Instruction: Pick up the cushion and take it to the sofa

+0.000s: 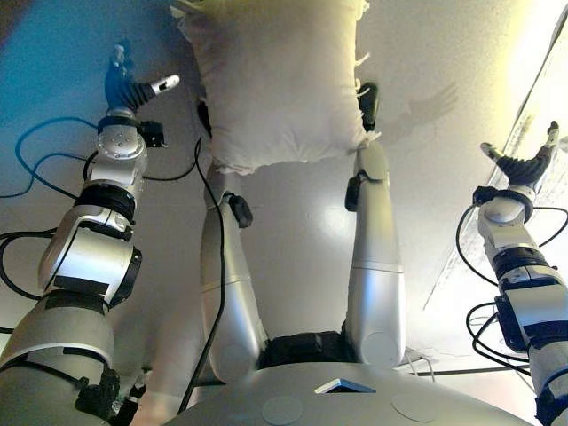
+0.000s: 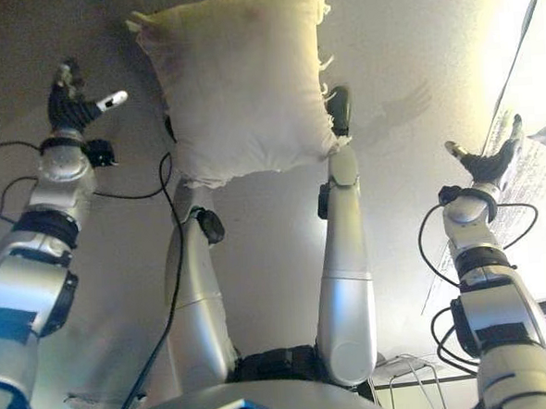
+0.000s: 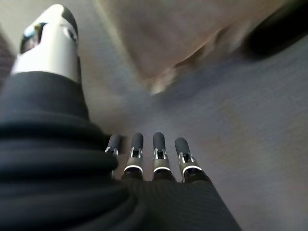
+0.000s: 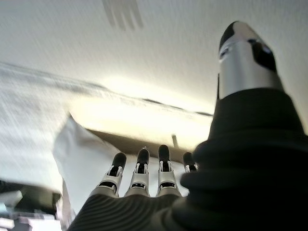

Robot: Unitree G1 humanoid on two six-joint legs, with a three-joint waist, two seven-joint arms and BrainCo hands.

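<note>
A cream cushion [image 1: 275,80] with frayed edges lies flat on the grey floor, in the upper middle of the eye views. It shows blurred in the left wrist view [image 3: 183,38]. My left hand [image 1: 124,87] hangs to the left of the cushion, a short gap from its left edge, with fingers [image 3: 154,154] straight and thumb out, holding nothing. My right hand [image 1: 524,167] is far out to the right of the cushion, open and empty, fingers [image 4: 144,173] straight.
A pale printed sheet or mat [image 1: 537,106] runs along the floor at the right edge, under my right hand. A white crumpled thing [image 4: 82,159] shows past the right hand's fingers. A thin wire frame [image 2: 404,368] lies low right.
</note>
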